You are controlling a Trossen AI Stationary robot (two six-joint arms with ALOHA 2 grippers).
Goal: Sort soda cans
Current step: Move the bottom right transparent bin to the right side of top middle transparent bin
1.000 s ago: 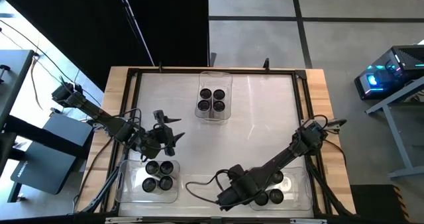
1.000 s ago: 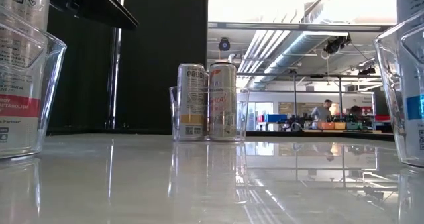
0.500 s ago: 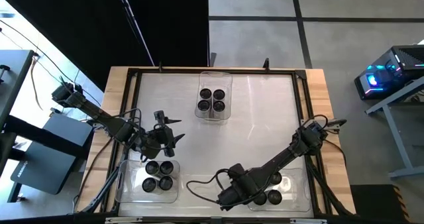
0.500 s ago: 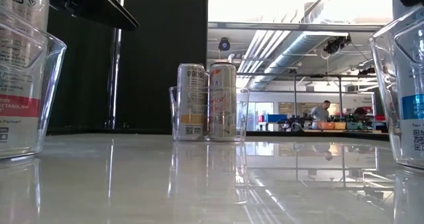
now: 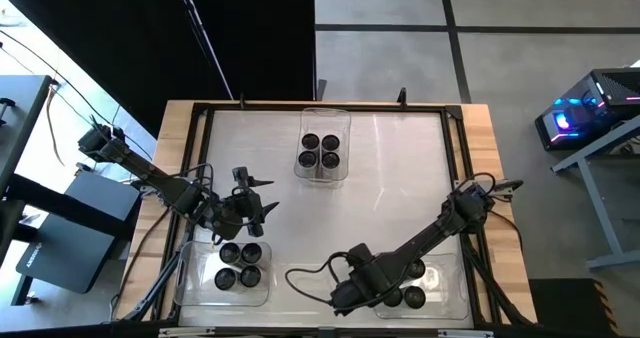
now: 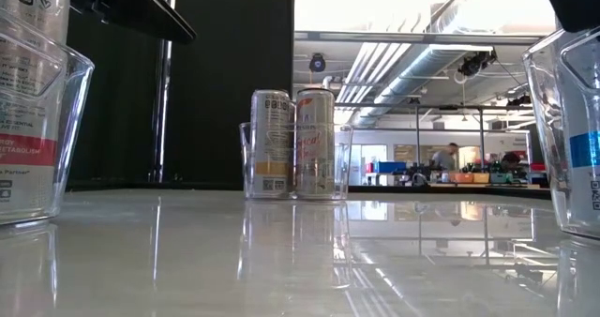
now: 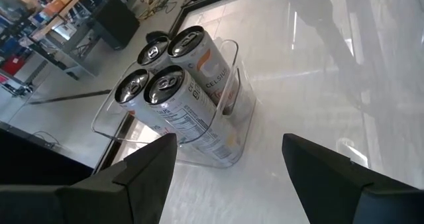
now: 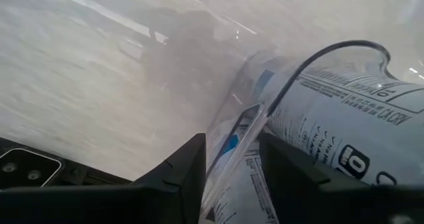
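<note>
Cans sit in three clear bins on my table. Four stand in the far bin (image 5: 324, 148), at the middle of the far edge; my left wrist view shows those four cans (image 7: 173, 95) packed upright together. Four more fill the near-left bin (image 5: 232, 270). The near-right bin (image 5: 440, 278) holds the rest, partly under my right arm.

My left gripper (image 5: 256, 196) hovers over bare table just beyond the near-left bin, fingers spread, nothing between them.

My right gripper (image 5: 345, 296) is low at the left end of the near-right bin. In the right wrist view its fingers (image 8: 182, 177) straddle the bin's clear wall (image 8: 232, 141), closing on it, with a can (image 8: 344, 138) just behind that wall inside the bin.
</note>
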